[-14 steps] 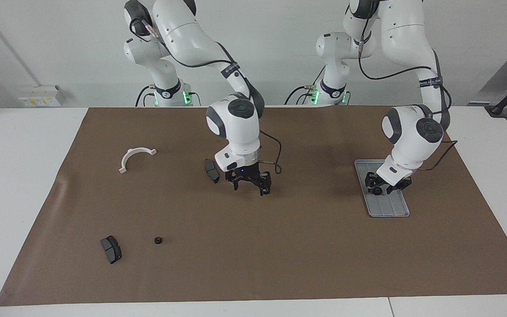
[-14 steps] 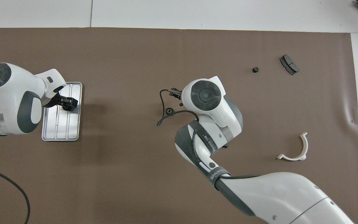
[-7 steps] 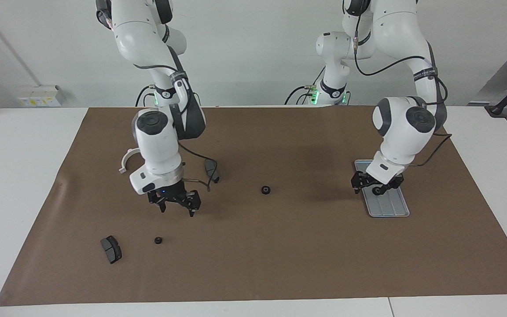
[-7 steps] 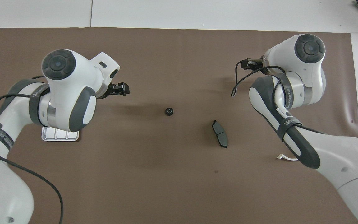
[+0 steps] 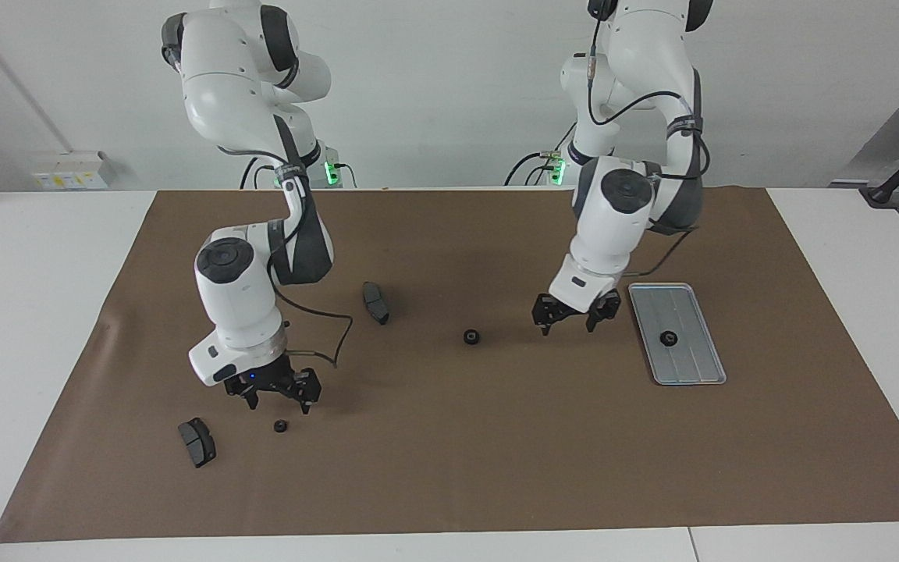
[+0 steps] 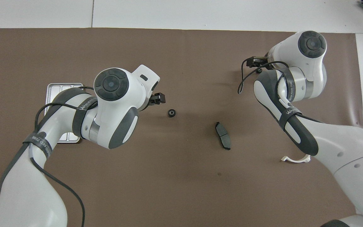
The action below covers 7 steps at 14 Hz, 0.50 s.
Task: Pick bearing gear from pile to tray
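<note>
- I see my right tool (image 5: 271, 400) low over the mat (image 5: 449, 468), just above the small black gear (image 5: 280, 425), fingers spread and holding nothing.
- My left tool (image 5: 574, 314) hangs between the middle gear (image 5: 472, 336) and the tray (image 5: 703, 375), fingers spread, empty.
- One gear (image 5: 668, 338) lies in the tray, at the left arm's end of the surface.
- A brake pad (image 5: 197, 442) lies beside the gear under my right tool; another pad (image 5: 375, 302) sits nearer the robots.

Both hands (image 5: 575, 315) (image 5: 274, 395) low, fingers apart
</note>
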### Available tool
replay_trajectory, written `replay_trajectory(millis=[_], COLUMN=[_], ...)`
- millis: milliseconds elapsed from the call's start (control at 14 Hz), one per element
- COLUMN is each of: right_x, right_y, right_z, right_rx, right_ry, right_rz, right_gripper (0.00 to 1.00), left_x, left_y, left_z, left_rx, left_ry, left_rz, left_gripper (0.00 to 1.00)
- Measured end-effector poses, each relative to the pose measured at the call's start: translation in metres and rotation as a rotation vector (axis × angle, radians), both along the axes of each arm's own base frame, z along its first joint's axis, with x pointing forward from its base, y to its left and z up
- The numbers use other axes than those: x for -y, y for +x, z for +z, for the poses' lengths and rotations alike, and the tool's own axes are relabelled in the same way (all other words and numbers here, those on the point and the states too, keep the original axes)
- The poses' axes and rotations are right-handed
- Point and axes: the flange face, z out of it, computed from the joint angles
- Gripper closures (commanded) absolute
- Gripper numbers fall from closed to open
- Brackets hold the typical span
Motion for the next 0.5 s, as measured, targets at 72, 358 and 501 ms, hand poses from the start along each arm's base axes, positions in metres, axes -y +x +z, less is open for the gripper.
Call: replay_trajectory(millis=[72, 358, 501], right_x=[0.0, 0.007, 0.007], right_y=[0.0, 0.0, 0.0], right_z=[0.0, -0.003, -0.009], right_rx=[0.001, -0.004, -0.01], right_ry=[0.0, 0.0, 0.0], right_rz=[0.0, -0.007, -0.008], right_gripper=[0.52, 0.53, 0.53], left_x=[0.009, 0.033, 0.033], left_y=[0.0, -0.001, 0.002], left_z=[-0.005, -0.029, -0.032], left_rx=[-0.002, -0.013, -0.005], left_ry=[0.001, 0.009, 0.005], left_rz=[-0.003, 0.003, 0.005], left_gripper=[0.0, 0.03, 0.08])
